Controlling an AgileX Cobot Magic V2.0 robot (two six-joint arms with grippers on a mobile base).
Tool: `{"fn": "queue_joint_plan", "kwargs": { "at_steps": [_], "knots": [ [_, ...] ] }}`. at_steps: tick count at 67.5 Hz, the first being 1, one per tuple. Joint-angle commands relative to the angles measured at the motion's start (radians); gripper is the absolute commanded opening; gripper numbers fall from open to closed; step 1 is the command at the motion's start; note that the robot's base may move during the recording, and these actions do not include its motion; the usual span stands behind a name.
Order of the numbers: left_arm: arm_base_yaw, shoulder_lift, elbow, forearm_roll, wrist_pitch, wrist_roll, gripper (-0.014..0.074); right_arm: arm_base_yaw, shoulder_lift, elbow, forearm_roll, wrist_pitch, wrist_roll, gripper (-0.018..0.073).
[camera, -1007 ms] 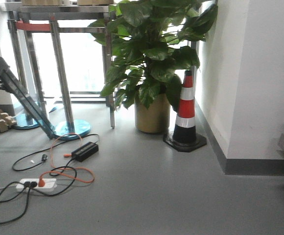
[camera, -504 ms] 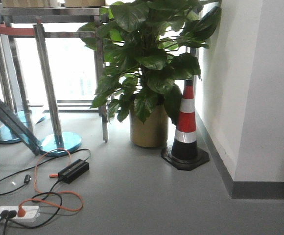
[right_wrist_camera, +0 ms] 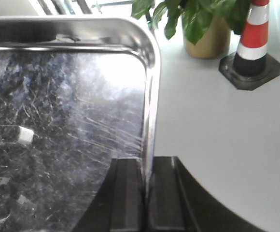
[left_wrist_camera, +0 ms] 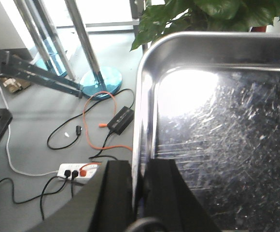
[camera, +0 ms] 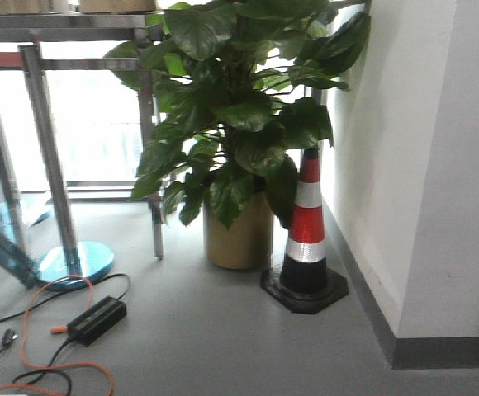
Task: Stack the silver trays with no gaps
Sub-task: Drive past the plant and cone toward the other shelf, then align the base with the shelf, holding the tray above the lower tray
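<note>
One silver tray shows in both wrist views, held up above the grey floor. In the left wrist view the silver tray (left_wrist_camera: 227,121) fills the right side, and my left gripper (left_wrist_camera: 141,166) is shut on its left rim. In the right wrist view the same tray (right_wrist_camera: 67,106) fills the left side, and my right gripper (right_wrist_camera: 147,162) is shut on its right rim. Its scratched inside faces the cameras. No other silver tray is in view. The front view shows neither tray nor grippers.
Ahead stand a large potted plant (camera: 239,235), a red-and-white traffic cone (camera: 305,239) and a white wall (camera: 421,165) on the right. A metal stand with a blue base (camera: 62,260) is at the left. Cables, a black adapter (camera: 97,320) and a power strip (left_wrist_camera: 79,170) lie on the floor.
The front view has moved closer to the plant and cone. The stand, cables and adapter have slid left and down, and the power strip has left that view.
</note>
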Motion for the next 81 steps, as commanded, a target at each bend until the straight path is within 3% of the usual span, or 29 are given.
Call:
{"fn": "queue_joint_plan", "kwargs": {
  "at_steps": [1, 81],
  "knots": [
    [-0.015, 0.011, -0.003, -0.025, -0.132, -0.005, -0.0006, 0.019, -0.009, -0.01, 0.041, -0.187, -0.009, -0.0024],
    [-0.015, 0.011, -0.003, -0.025, -0.132, -0.005, -0.0006, 0.019, -0.009, -0.01, 0.041, -0.189, -0.009, -0.0024]
  ]
}}
